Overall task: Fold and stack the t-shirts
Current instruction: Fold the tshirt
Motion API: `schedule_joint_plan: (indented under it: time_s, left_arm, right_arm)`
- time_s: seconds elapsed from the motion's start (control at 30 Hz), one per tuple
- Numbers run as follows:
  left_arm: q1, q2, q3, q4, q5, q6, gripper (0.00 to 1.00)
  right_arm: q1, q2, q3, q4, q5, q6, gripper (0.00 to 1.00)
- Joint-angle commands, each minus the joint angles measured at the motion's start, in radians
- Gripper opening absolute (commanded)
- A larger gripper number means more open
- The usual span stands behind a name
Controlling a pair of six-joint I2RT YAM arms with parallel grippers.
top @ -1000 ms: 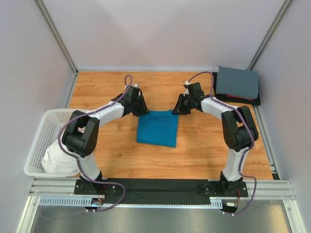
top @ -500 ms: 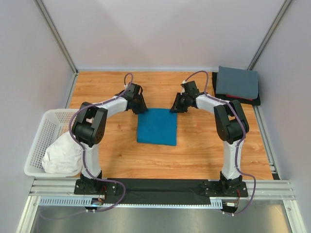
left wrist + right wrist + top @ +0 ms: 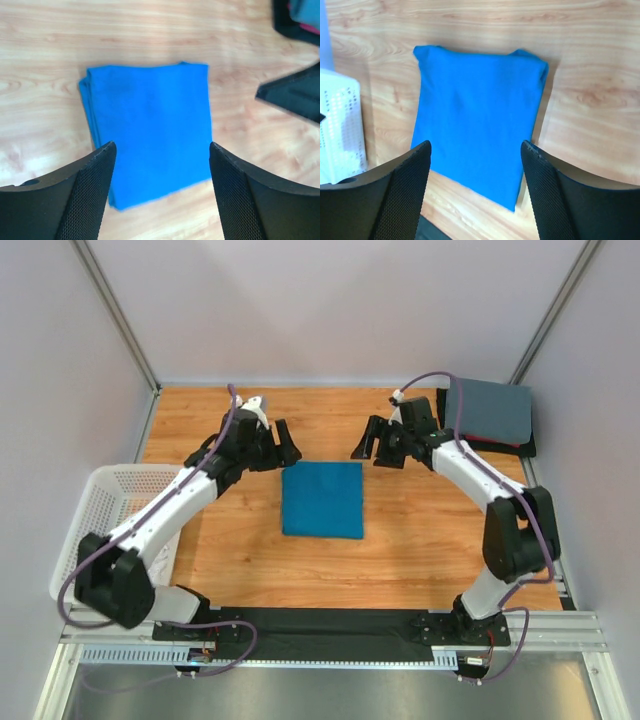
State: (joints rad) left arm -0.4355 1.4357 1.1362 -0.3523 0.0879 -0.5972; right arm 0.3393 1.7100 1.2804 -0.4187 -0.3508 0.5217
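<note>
the teal-blue t-shirt (image 3: 322,500) lies folded in the middle of the table (image 3: 420,550), and the left gripper (image 3: 280,444) and right gripper (image 3: 366,443) hang just past its far corners, fingers spread wide, holding nothing. i think if they pinch only the top layer to carry it, the fold could fall open, or it could land crooked on the slate-grey t-shirt (image 3: 487,410) that tops the pile in the far right corner. the white laundry basket (image 3: 95,502) sits well apart at the left edge, and only the right arm stands near that pile.
</note>
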Motion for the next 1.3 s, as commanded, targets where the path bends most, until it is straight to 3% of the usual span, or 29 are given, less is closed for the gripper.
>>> schedule_joint_plan:
  time_s: [0.0,0.17,0.37,0.57,0.77,1.0,1.1,1.27]
  left_arm:
    - [-0.049,-0.166,-0.154,-0.031,-0.036,-0.019,0.81]
    - [-0.101,-0.273,-0.396,0.080,-0.068,-0.125,0.79]
    - [-0.088,-0.330,-0.608,0.390,-0.060,-0.049,0.85]
    - [-0.077,-0.275,-0.648,0.639,0.047,-0.007,0.86]
    - [-0.077,-0.118,-0.615,0.714,0.139,-0.045,0.85]
    - [-0.081,-0.121,-0.658,0.676,0.142,-0.084,0.83]
    - [-0.098,-0.176,-0.661,0.606,0.141,-0.096,0.77]
    - [-0.154,-0.215,-0.619,0.325,-0.054,-0.128,0.57]
  right_arm:
    - [0.009,-0.104,-0.114,0.007,0.001,-0.008,0.73]
    - [0.041,-0.135,-0.210,0.056,-0.027,0.003,0.65]
    - [0.113,-0.083,-0.199,0.093,-0.020,0.003,0.59]
    - [0.138,0.003,-0.171,0.127,0.006,0.040,0.57]
    - [0.138,0.036,-0.177,0.123,0.026,0.046,0.57]
    - [0.138,0.085,-0.161,0.101,0.049,0.035,0.51]
    - [0.138,0.097,-0.162,0.104,0.067,0.047,0.49]
    - [0.136,0.119,-0.170,0.104,0.087,0.060,0.47]
